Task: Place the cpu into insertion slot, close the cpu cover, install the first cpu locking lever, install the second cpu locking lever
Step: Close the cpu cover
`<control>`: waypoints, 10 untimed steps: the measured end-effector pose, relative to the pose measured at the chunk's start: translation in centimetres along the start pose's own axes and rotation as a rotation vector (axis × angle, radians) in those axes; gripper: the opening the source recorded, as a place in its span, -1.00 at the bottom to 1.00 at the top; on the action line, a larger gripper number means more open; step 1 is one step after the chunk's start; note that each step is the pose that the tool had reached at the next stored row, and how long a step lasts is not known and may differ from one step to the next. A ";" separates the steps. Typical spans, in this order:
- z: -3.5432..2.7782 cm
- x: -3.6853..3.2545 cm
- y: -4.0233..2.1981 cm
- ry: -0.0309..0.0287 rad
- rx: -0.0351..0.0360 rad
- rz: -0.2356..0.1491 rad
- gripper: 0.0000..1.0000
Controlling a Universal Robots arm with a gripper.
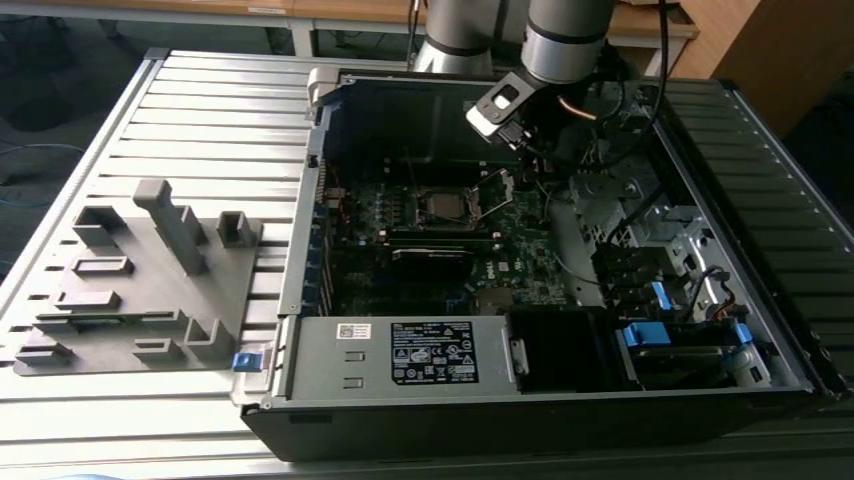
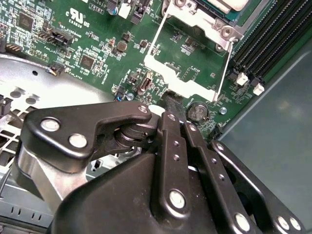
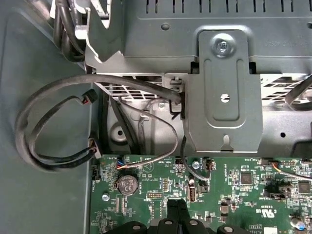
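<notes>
The end effector (image 2: pixel 171 105) is being held low over the green circuit board (image 2: pixel 97 39). Its fingers are pressed together with nothing seen between them. The tips are being kept just beside the free end of the cpu cover (image 2: pixel 180 80), though whether tip and cover are actually touching cannot be told.

The cover is being shown swung open on its hinge, folded back off the insertion slot (image 2: pixel 209 22). That is judged to be why the arm is being poised at this end: closed fingers make a narrow, stiff pusher against the loose edge. The cpu (image 2: pixel 234 4) is being seen as a dull silver square inside the slot's metal rim. So the placing step is judged done and the cover-closing step is judged to be in hand. With the cover open, the locking steps are judged not yet done.

In the first wrist view the fingertips are being pointed down at the board near a coin battery (image 3: pixel 127 184).

In the exterior view the open computer case (image 1: pixel 534 430) is being carried flat on a grey slatted bench (image 1: pixel 200 110), toward the bench edge at the exterior view's right. A grey moulded parts holder (image 1: pixel 134 280) is being kept near the opposite edge. Wooden furniture (image 1: pixel 761 60) is being glimpsed beyond the bench's far edge.
</notes>
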State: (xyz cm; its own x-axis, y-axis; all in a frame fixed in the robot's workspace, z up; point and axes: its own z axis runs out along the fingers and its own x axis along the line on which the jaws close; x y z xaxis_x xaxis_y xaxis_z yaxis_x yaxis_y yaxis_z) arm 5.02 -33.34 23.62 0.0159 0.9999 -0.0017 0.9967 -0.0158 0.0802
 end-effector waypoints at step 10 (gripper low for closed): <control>0.07 0.00 0.05 -0.0014 0.0469 0.000 -0.79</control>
State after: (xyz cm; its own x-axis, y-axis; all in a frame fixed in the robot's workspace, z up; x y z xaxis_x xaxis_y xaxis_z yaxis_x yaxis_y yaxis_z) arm 5.08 -33.34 23.56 0.0158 0.9999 -0.0032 0.9993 -0.0157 0.0334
